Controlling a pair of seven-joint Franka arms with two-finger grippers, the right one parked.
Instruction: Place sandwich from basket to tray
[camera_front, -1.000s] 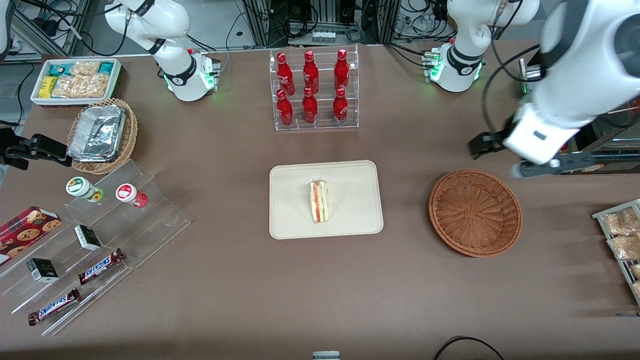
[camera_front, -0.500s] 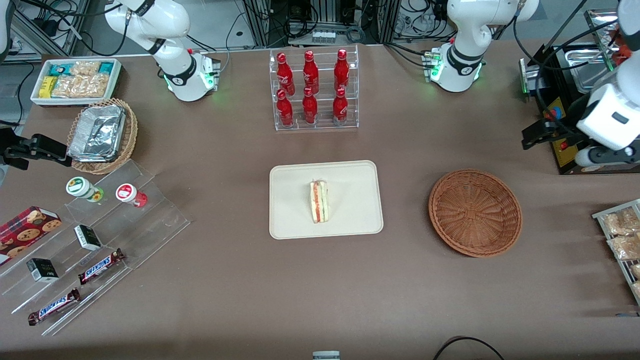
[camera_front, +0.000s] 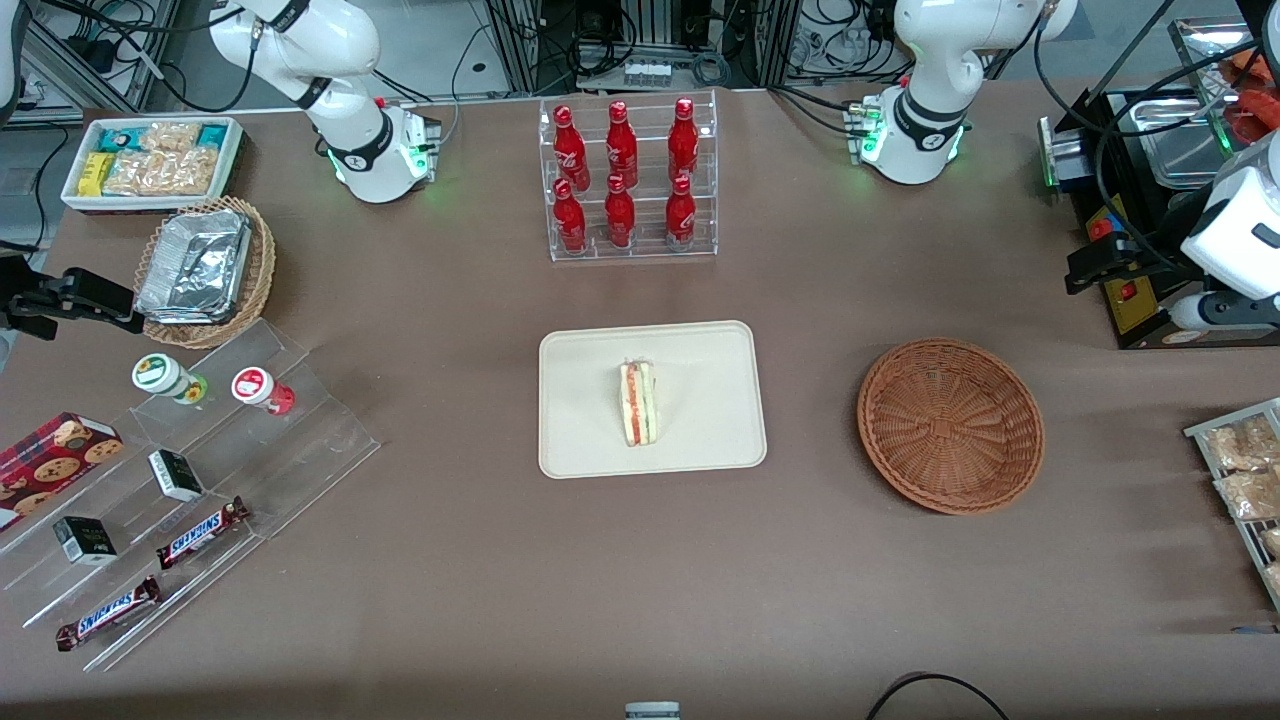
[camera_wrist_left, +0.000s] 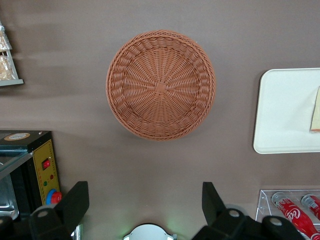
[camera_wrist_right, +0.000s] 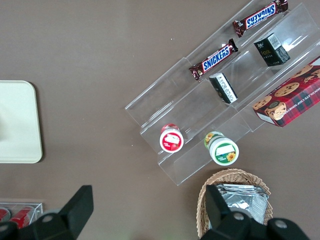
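— What's the biggest thing under you?

— The brown surface (camera_front: 800, 600). On it, the tray (camera_front: 700, 360) lies well away from my end effector (camera_wrist_left: 145, 210), toward the parked arm's end. The basket (camera_wrist_left: 161, 83) sits between the tray and me, below my end effector and nearer the front camera, with nothing in it.

— And the sandwich?

— The sandwich (camera_front: 638, 403) lies on the tray, about at its middle, its cut edge with the orange-red and green layers facing up. It is well apart from me.

— What is your end effector doing?

— It hangs raised at the working arm's end of the surface, just beside a black box (camera_front: 1135, 290) with a yellow panel. My fingers (camera_wrist_left: 75, 202) are spread wide and grip nothing.
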